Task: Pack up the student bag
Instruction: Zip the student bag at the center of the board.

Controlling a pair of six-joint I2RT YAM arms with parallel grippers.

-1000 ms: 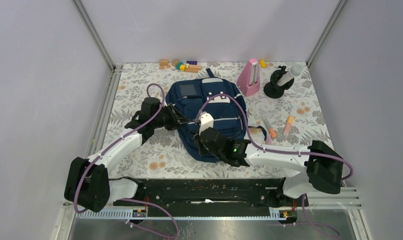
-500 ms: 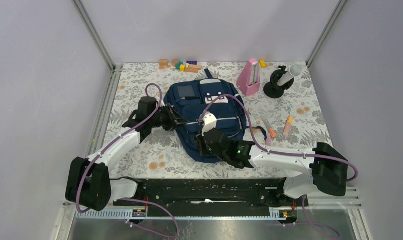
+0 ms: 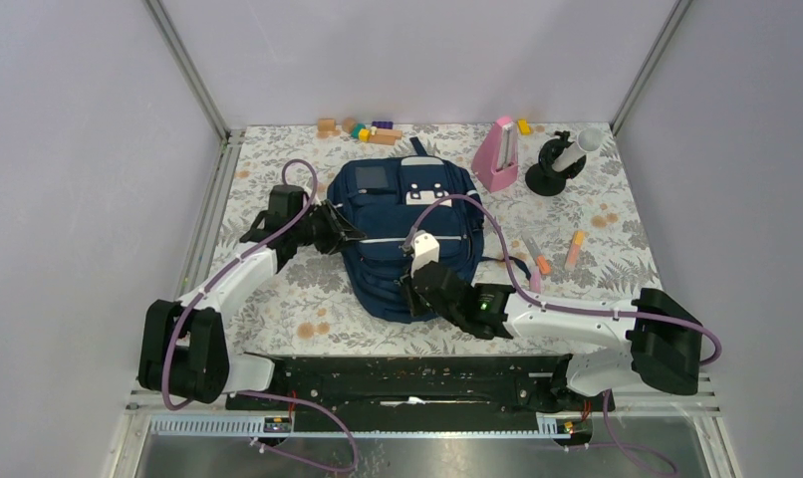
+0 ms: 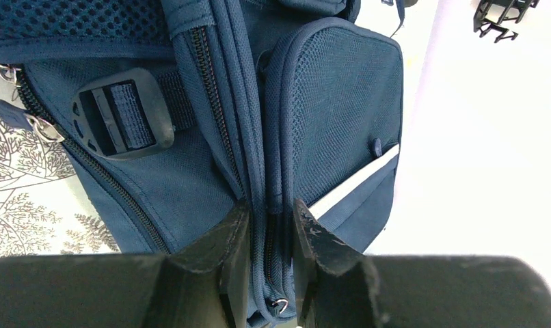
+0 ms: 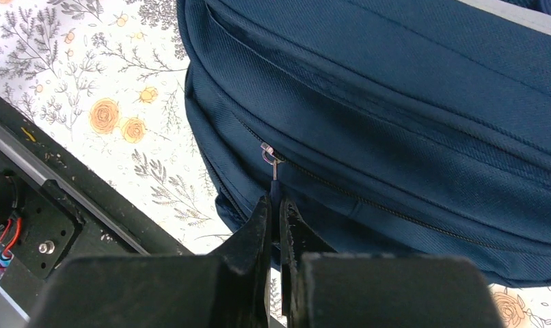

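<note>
The bag (image 3: 378, 209) lies flat on the flowered table (image 3: 318, 299), between the two pincers. The left pincer (image 4: 267, 213) is closed on the bag's side, a zipped seam (image 4: 262, 171) nipped between its fingers (image 4: 228, 236). A buckle (image 4: 122, 119) sits up and left of its tips. The right pincer (image 5: 274, 205) is pinched tight on the zip pull (image 5: 273, 174) at the bag's near edge, the slider (image 5: 266, 150) just beyond its tips. An orange marker (image 3: 575, 247) lies well off to its right.

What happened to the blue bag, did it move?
Yes. The near end of the student bag swung left, away from the orange marker.
</note>
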